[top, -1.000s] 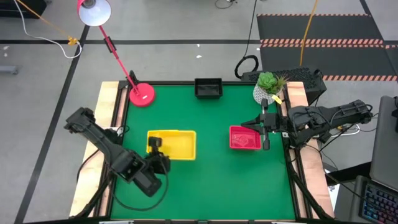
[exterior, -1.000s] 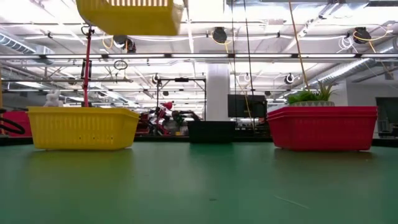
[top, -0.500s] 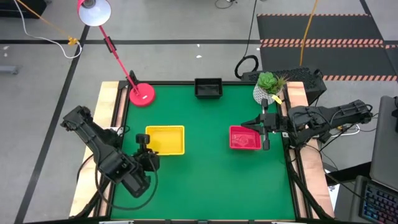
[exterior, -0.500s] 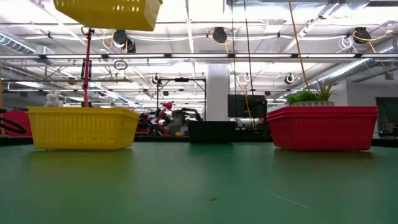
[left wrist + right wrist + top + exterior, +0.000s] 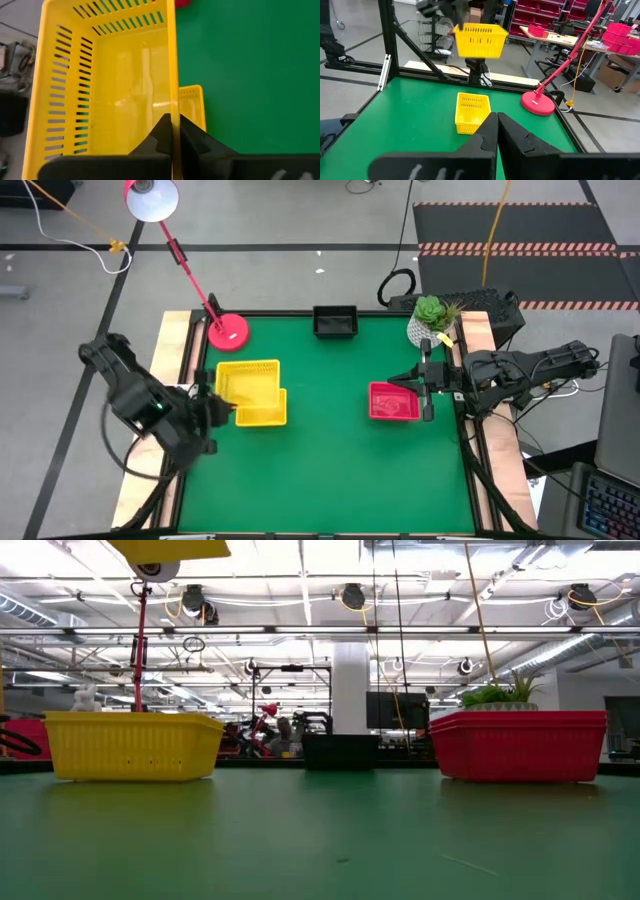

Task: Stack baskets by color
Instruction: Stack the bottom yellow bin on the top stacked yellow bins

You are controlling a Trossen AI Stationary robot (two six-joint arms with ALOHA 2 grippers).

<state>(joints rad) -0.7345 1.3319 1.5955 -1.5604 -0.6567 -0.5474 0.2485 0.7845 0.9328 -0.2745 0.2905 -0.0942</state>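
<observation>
Yellow basket (image 5: 247,380) pinched by left gripper (image 5: 174,131), high over another yellow basket (image 5: 262,410). Right gripper (image 5: 428,387) squeezed tight, empty, beside red basket (image 5: 394,402).

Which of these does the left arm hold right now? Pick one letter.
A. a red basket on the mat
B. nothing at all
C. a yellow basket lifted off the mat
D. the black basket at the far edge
C: the left gripper has its jaws shut on the wall of a yellow basket, raised above a second yellow basket on the mat.
</observation>
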